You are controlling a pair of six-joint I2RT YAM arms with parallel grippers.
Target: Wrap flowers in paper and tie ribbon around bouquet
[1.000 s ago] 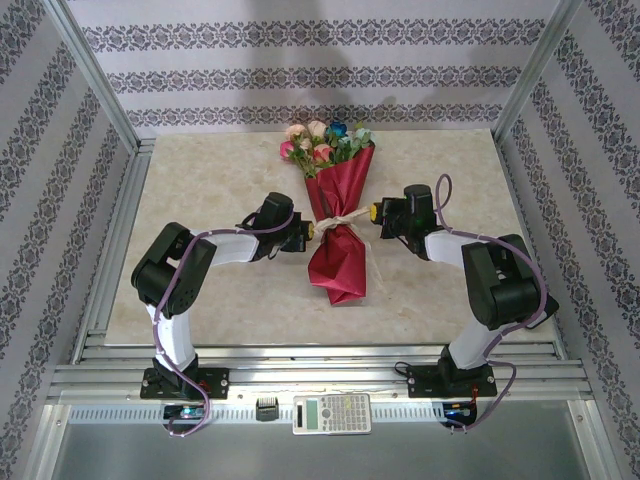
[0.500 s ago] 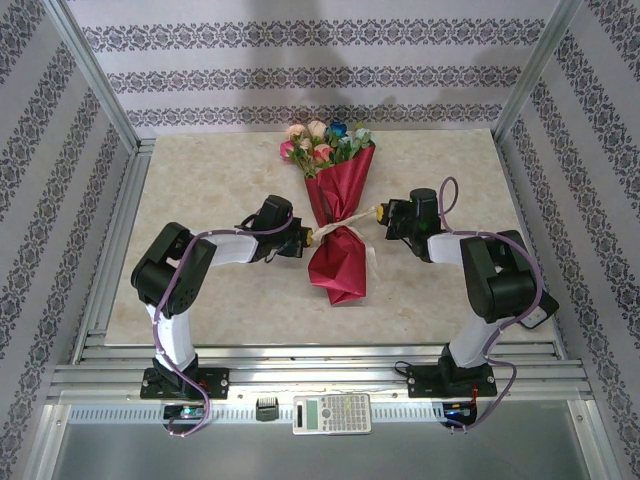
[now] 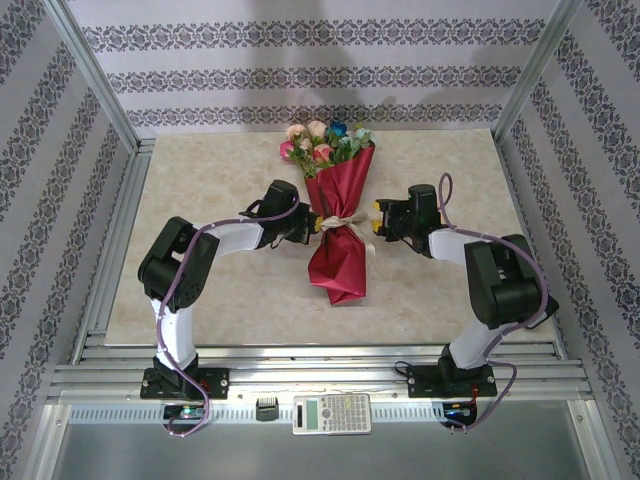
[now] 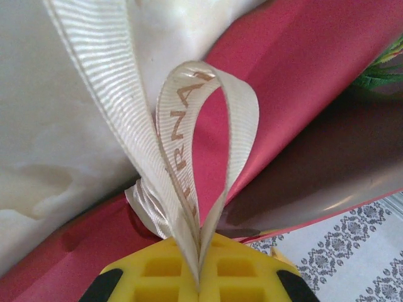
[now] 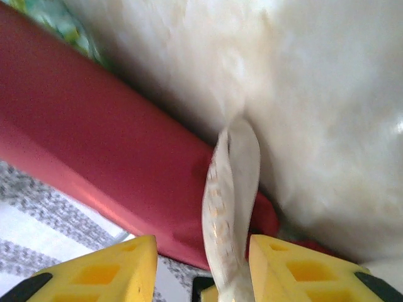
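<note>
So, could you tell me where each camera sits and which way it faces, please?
Top external: above and behind, looking down at the beige table; left arm and right arm flank the crimson paper-cone bouquet.
Left wrist: faces the bouquet; left jaws shut on the thin cream ribbon.
Right wrist: faces its other side; right jaws open, ribbon between them.
Shared: bouquet, ribbon.

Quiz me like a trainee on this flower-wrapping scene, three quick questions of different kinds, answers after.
1. True or false: the left end effector pinches a loop of the ribbon.
2. In the top view, the flowers sit at which end of the paper? A far end; B near end; C both.
3. Fill in: the right end effector has its fingers ___, ribbon loose between them.
Key: true; A; open.
</note>
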